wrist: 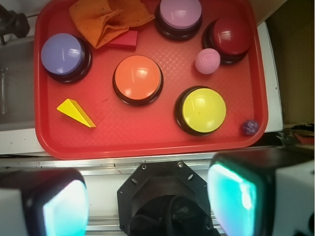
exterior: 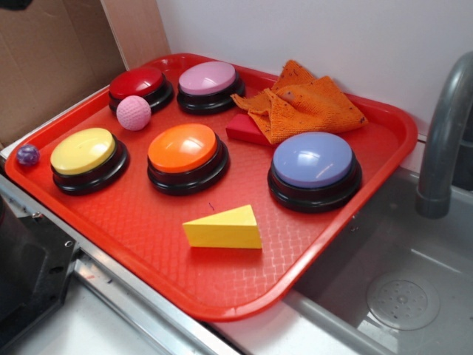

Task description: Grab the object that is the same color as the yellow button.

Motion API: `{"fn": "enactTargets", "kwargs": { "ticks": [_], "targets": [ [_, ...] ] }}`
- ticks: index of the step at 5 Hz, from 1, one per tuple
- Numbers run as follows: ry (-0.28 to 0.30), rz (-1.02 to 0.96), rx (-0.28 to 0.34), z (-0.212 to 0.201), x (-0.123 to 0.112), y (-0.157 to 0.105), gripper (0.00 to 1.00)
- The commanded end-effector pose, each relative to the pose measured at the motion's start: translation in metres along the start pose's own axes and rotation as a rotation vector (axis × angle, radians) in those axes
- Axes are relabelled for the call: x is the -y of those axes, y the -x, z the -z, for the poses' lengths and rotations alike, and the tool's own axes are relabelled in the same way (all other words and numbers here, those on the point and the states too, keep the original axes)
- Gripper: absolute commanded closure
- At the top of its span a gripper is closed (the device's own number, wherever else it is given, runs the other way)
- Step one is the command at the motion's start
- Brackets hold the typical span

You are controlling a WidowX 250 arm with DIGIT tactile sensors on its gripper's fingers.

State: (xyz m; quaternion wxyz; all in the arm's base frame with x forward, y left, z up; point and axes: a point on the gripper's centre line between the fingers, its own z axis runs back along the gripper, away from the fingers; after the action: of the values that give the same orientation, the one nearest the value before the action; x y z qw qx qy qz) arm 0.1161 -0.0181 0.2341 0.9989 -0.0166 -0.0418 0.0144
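**Red tray with five buttons and a yellow wedge**

Exterior view: red tray (exterior: 148,229) filling the frame. Yellow wedge block (exterior: 223,228) lying low at centre, apart from everything else. Yellow button (exterior: 83,152) at left, beside the orange button (exterior: 183,149). Orange cloth (exterior: 307,103) at upper right.

Wrist view: wedge block (wrist: 75,112) at lower left of the tray, yellow button (wrist: 203,110) at lower right. Gripper (wrist: 150,199) along the bottom edge, off the tray, fingers (wrist: 61,206) spread wide and seemingly empty, though blurred.
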Motion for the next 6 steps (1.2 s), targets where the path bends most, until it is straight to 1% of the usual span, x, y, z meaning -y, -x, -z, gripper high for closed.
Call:
{"fn": "enactTargets", "kwargs": {
  "ticks": [1,2,3,4,5,6],
  "targets": [
    [0.0,0.0,0.0,0.0,0.0,0.0,0.0],
    [-0.013,0.2,0.046,0.019,0.014,-0.015,0.0],
    [-0.06,0.313,0.083,0.044,0.033,-0.028,0.0],
    [-0.029,0.413,0.09,0.081,0.055,-0.036,0.0],
    [-0.01,0.488,0.092,0.116,0.074,-0.039,0.0],
    [-0.01,0.518,0.093,0.147,0.088,-0.037,0.0]
  ]
}}
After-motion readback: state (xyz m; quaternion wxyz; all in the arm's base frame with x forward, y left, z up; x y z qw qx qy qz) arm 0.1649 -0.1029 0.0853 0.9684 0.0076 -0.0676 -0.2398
